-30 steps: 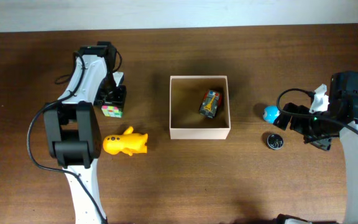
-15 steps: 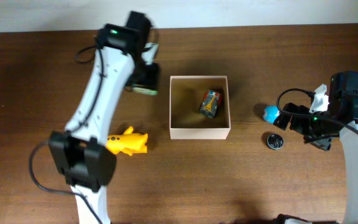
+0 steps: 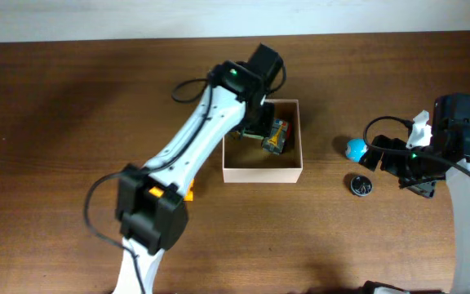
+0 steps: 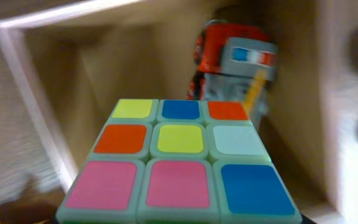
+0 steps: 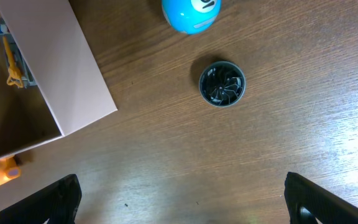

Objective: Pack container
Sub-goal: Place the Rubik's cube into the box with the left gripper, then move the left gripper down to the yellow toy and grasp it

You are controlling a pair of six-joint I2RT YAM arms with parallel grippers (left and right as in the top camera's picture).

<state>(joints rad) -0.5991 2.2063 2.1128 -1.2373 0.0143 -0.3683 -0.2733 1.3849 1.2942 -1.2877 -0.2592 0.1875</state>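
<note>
The container (image 3: 263, 173) is a cream-walled cardboard box at the table's middle, also in the left wrist view (image 4: 17, 74) and the right wrist view (image 5: 61, 68). An orange and grey toy (image 3: 277, 135) lies inside it at the right. My left gripper (image 3: 255, 122) is shut on a colour puzzle cube (image 4: 179, 155) and holds it over the box's inside, beside the toy (image 4: 235, 62). My right gripper (image 5: 182, 205) is open and empty at the table's right.
A blue ball (image 3: 355, 149) and a black round cap (image 3: 361, 185) lie right of the box, in front of my right gripper (image 3: 406, 171). A yellow toy (image 3: 188, 193) lies left of the box, mostly hidden under my left arm.
My left arm has swung from the table's left side to over the box, carrying the puzzle cube. The right arm has not moved.
</note>
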